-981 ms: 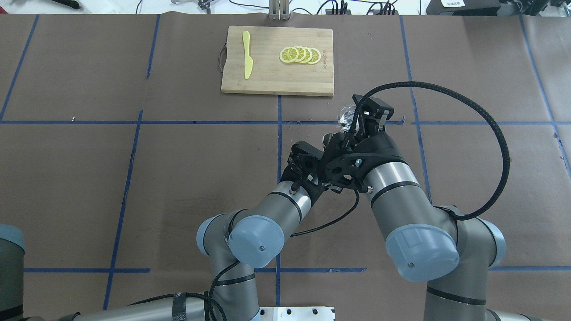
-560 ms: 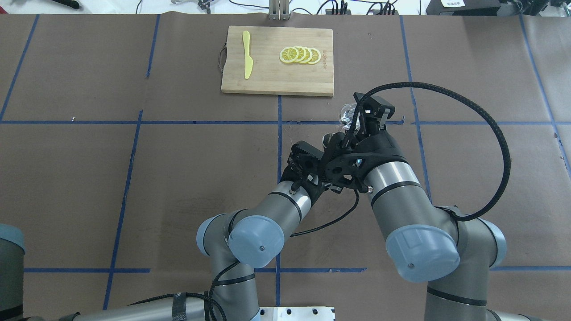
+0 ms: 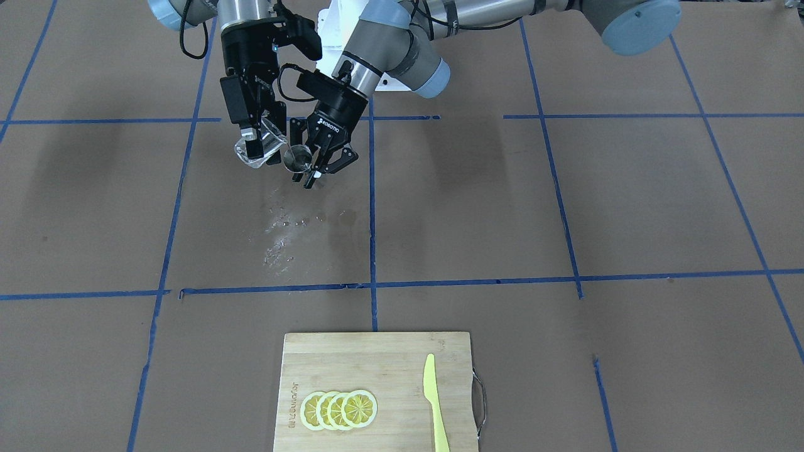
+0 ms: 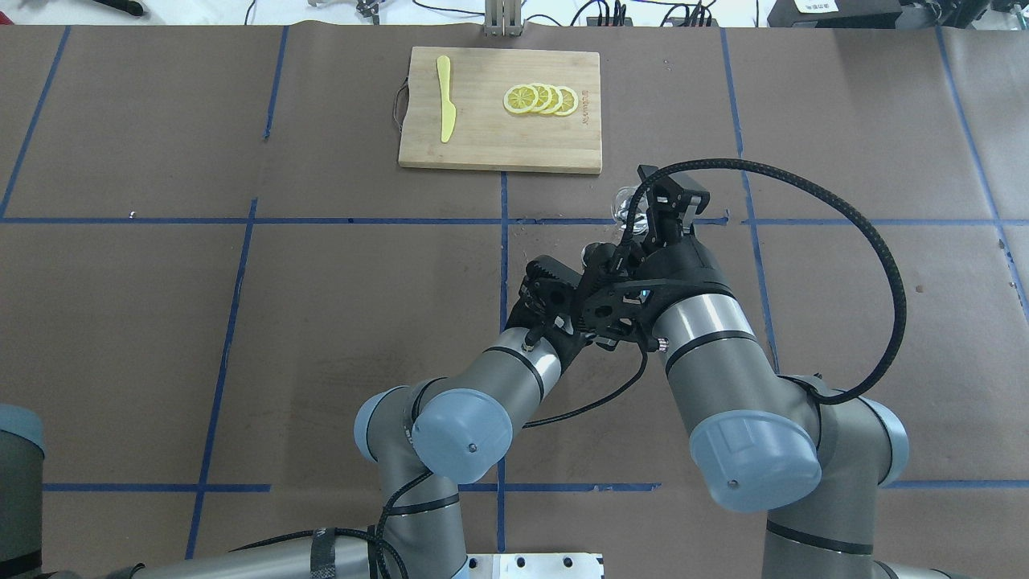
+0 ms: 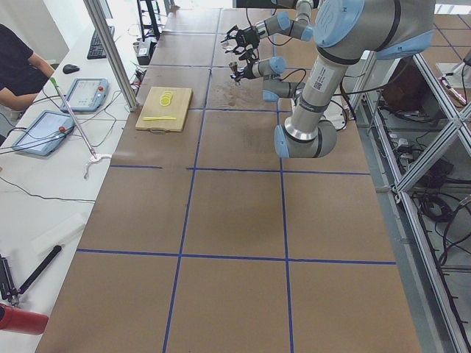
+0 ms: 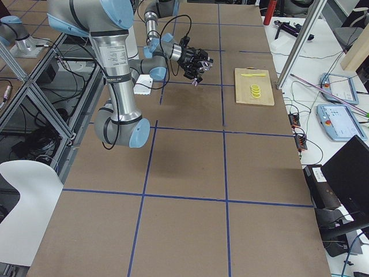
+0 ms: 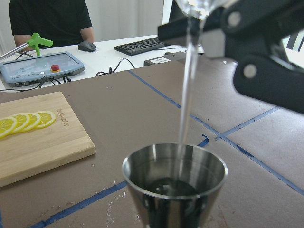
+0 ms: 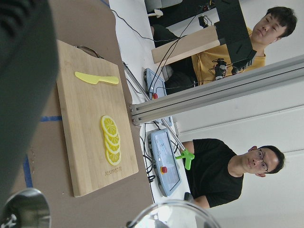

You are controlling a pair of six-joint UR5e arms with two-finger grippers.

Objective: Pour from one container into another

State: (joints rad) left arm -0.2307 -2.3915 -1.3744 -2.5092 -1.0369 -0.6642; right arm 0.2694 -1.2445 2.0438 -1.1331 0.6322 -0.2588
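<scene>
A steel cup hangs upright above the table with my left gripper shut on it. Just beside and above it, my right gripper is shut on a clear glass tipped toward the cup. In the left wrist view a thin water stream falls from the glass into the steel cup, which holds some liquid. From overhead the glass shows beside the right gripper, and the cup is partly hidden under the right wrist.
Spilled drops wet the brown table cover below the cup. A wooden cutting board at the far middle carries lemon slices and a yellow knife. Operators sit past the table's far edge.
My right wrist has rolled a little further, tipping the glass more, and its cable loop has shifted. The left arm and steel cup have stayed still.
</scene>
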